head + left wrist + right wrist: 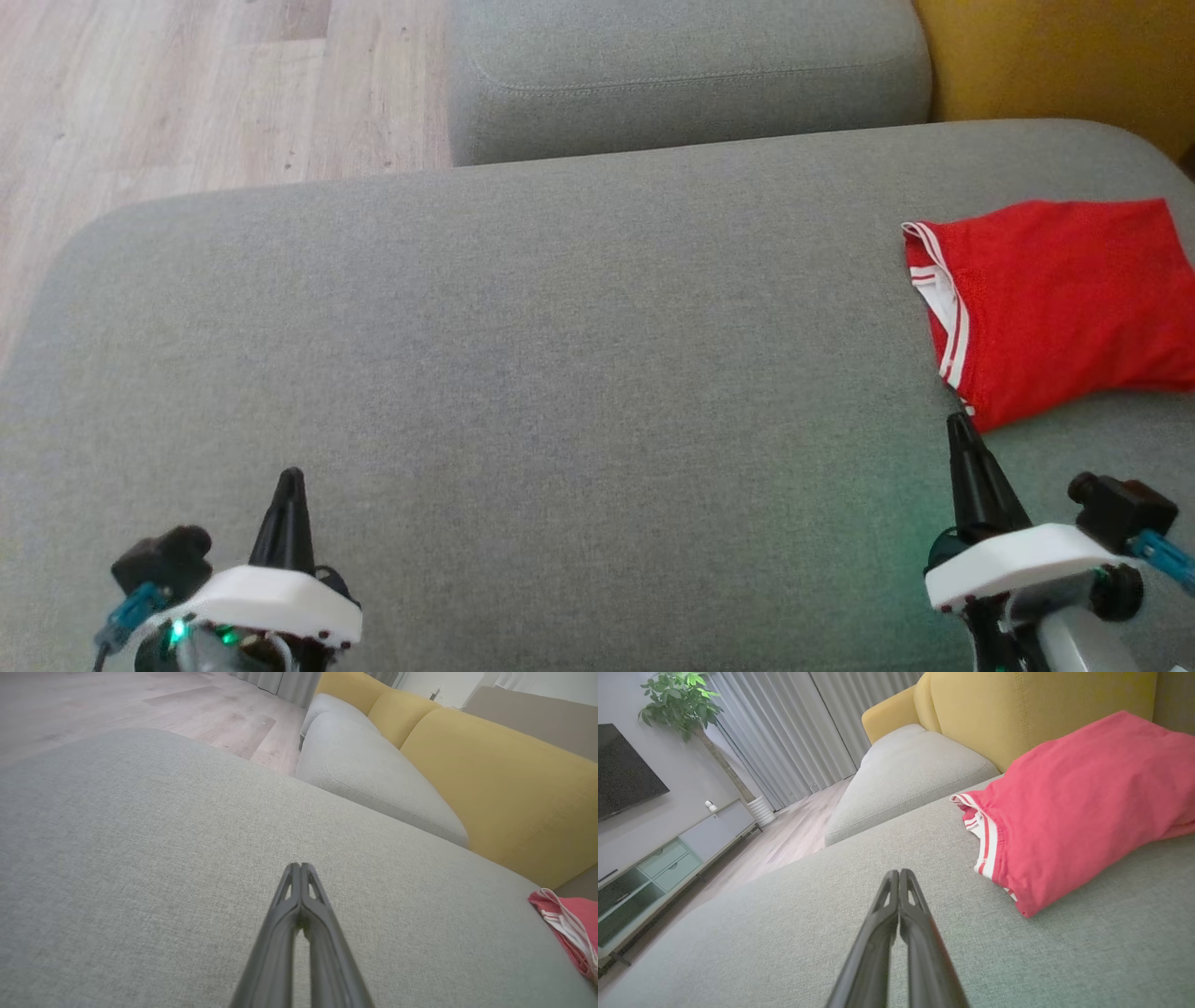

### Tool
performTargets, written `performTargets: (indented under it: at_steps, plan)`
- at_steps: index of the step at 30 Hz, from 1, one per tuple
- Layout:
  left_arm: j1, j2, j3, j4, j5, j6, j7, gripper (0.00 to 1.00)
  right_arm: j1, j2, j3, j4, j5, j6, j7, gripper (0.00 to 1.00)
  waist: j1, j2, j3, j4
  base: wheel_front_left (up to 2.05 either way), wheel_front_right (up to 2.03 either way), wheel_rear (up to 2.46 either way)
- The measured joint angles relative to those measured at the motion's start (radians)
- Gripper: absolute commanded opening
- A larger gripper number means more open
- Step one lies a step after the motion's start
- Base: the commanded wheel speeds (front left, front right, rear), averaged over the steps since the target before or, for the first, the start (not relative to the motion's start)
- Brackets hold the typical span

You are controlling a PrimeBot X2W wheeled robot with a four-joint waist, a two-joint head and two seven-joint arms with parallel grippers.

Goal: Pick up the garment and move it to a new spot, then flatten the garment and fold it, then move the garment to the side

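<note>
Two claws, both pinched fully shut and both empty. As for containers, look across the room in the right wrist view. A white ribbed pot (761,810) holds a leafy plant (675,700). Near it stands a low cabinet (668,863) with closed drawers, and its open shelves are too dim for you to read any contents.

Your left claw (291,478) sits at the lower left of the head view. Its two dark fingers are pressed together into a single point over the bare grey seat cushion (560,327), well apart from the cloth. You cannot tell whether that tip meets the cushion. Your right claw (959,422) sits at the lower right, fingers likewise tip to tip with nothing between them. Its point lies just beside the near corner of the garment (1064,299). The right wrist view shows you a strip of cushion between fingertips and cloth, so they are apart.

The garment is red with white stripes along one banded edge. It lies as a flat, compact shape on the right-hand part of the seat cushion, with the striped edge facing the cushion's middle. Its far side is near the yellow backrest (1055,56), and its right part runs off the edge of the head view. A second grey cushion (681,75) lies beyond the first, with wooden floor (187,103) to its left.
</note>
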Motion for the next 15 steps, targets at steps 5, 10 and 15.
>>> performTargets:
  at_steps: [5,10,15]
  plan:
    - [0.000,0.000,0.009,-0.003,-0.054,-0.008,0.017,0.00,0.000,0.002,-0.011,-0.005,0.052,0.000,0.010,0.00,0.0000,0.0000,0.002,0.001,0.00,0.00,0.00]
    - [-0.001,0.000,0.020,-0.006,-0.110,-0.009,0.031,0.00,0.000,0.005,-0.026,-0.011,0.103,0.000,0.030,0.00,0.0000,0.0000,0.003,0.001,0.00,0.00,0.00]
    - [-0.003,-0.001,0.023,-0.012,-0.164,-0.016,0.043,0.00,0.000,0.008,-0.035,-0.017,0.153,0.000,0.044,0.00,0.0000,0.0000,0.005,0.002,0.00,0.00,0.00]
